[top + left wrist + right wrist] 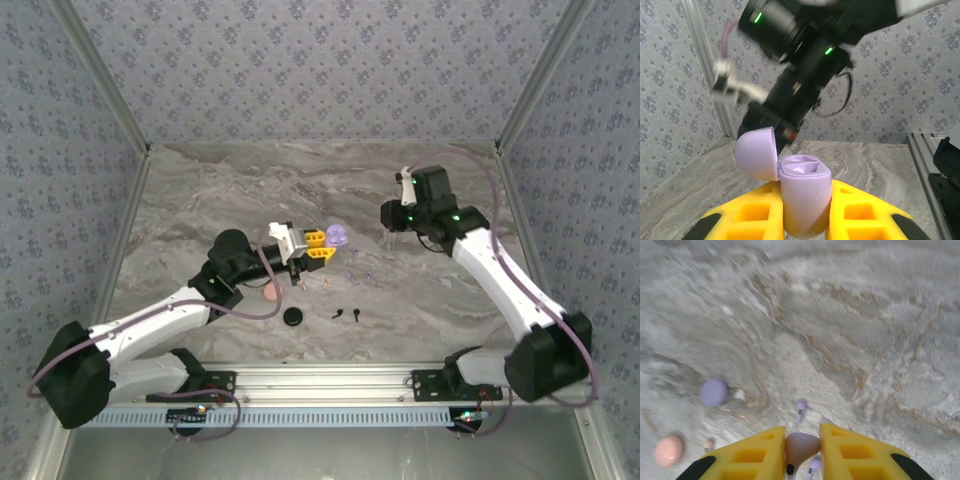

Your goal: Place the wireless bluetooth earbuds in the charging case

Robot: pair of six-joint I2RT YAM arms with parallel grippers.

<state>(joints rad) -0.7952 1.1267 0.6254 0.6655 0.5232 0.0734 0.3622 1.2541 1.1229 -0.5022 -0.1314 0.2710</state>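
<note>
My left claw (pixel 322 246) is closed around the lilac charging case (pixel 805 200). It grips the case body upright between its yellow fingers, with the lid swung open to one side and both moulded wells showing. From above, I see the case held over the middle of the table (pixel 200 200). My right claw (pixel 802 436) is to the right of the case and a little beyond it, raised off the marble. Its fingers are pinched on a lilac earbud (pixel 801 447), bulb up and dark stem tip pointing down. In the left wrist view, the dark body of the right arm stands close behind the open lid. Three lilac earbuds (pixel 350 272) lie loose on the table just on the near side of the case. The black earbuds (pixel 340 316) lie nearer the arm bases than those. A pink case (pixel 271 292) sits to the near left of the lilac case, partly tucked under my left arm. A black case (pixel 292 317) rests just nearer than the pink one.
</note>
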